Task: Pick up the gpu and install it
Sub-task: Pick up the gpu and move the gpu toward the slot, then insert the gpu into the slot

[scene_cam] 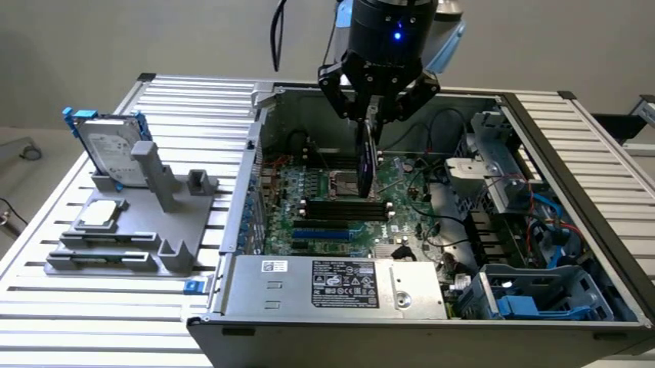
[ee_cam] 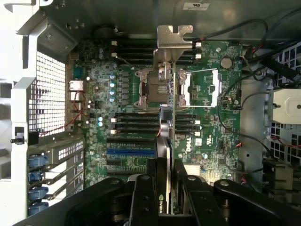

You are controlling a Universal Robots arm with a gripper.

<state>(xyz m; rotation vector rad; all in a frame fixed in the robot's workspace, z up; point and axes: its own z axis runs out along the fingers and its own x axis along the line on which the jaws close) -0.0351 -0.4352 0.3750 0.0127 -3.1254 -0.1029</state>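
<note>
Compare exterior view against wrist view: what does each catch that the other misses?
Exterior view: the hard drive standing in the grey fixture outside the case, and the power supply. Wrist view: the silver bracket of the gpu, and the perforated case wall. Both: the gripper shut on the gpu, held edge-on above the motherboard.

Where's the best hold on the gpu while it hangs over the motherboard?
Its upper edge, from straight above, pinching the two flat faces, as the gripper does now. The gpu is thin and stands on edge; this leaves its lower edge and metal bracket free.
</note>
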